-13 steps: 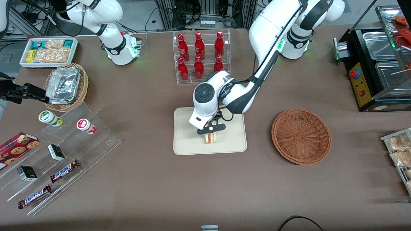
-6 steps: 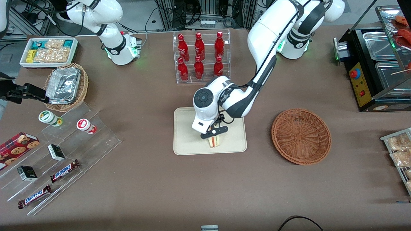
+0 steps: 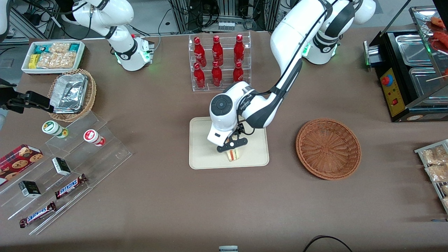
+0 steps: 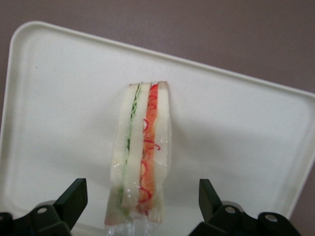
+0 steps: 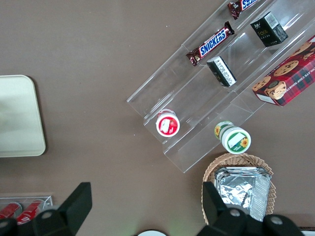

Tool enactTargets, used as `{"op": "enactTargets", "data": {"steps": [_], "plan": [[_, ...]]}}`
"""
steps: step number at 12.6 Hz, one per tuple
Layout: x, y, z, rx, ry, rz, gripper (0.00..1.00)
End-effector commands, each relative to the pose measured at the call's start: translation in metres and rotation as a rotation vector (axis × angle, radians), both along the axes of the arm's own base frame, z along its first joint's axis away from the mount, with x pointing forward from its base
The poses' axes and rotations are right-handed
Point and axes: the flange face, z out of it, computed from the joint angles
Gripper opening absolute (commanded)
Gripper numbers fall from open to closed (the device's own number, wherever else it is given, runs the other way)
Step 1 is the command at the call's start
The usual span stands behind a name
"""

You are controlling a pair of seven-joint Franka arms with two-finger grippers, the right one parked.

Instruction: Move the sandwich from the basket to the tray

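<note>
Since a second ago, my end effector (image 3: 232, 145) has let go of the small wrapped triangular sandwich (image 3: 233, 154) and now hovers just above it, fingers (image 4: 73, 200) spread wide on either side. It stands on edge on the flat cream rectangular tray (image 3: 201, 154); the round reddish-brown wicker basket (image 3: 328, 148) sits well apart on the bench (image 3: 157, 196).

Probably a lab mock shop: snack shelves (image 3: 52, 168), bottle rack (image 3: 218, 63), server cabling.

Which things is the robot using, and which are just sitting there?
Using:
sandwich, standing on the tray
empty basket
gripper, open above the sandwich

Just sitting there:
red bottles
candy bars
cookie box
foil containers
</note>
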Motion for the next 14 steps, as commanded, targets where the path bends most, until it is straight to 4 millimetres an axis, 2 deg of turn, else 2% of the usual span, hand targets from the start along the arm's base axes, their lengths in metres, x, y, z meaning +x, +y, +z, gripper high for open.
{"op": "enactTargets", "data": {"steps": [1,4,5,7,9,14], "plan": [[-0.003,0.006,0.047,0.017,-0.013,0.019,1.00],[-0.002,0.025,0.101,0.021,-0.019,0.056,1.00],[0.009,0.051,0.115,0.055,0.009,0.085,1.00],[0.028,0.092,0.141,0.071,0.023,0.107,1.00],[0.041,0.129,0.151,0.052,0.074,0.095,1.00],[0.080,0.249,0.197,0.032,0.097,-0.025,1.00]]}}
